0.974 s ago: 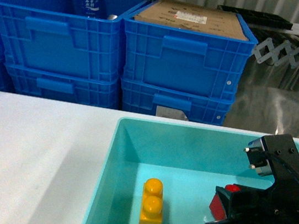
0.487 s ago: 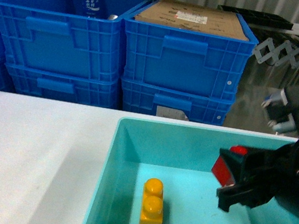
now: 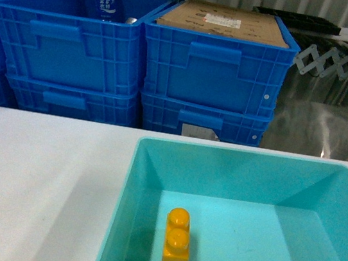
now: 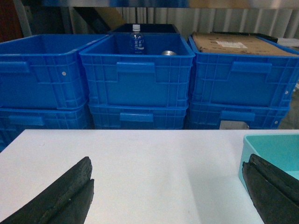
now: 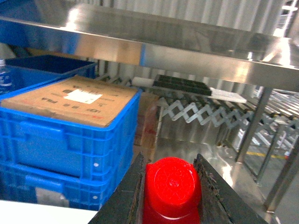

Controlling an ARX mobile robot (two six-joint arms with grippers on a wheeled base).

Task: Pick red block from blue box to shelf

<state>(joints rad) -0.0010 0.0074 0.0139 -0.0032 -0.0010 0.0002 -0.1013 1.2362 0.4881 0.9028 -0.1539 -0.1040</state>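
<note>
Holding the red block point(image 5: 172, 186) pinched in the right gripper point(image 5: 170, 196) (bound for shelf point(image 5: 154, 49)); left gripper point(image 4: 168, 191) spread wide, idle.

left pincer point(image 4: 168, 196): black, rough-textured fingers; right pincer point(image 5: 171, 196) likewise.

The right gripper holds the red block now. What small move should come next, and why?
Probably raise the right gripper a little more, toward the shelf. Its jaws are closed on the red block, the steel rail is above it in the wrist view, and the blue box now holds only the yellow brick.
</note>
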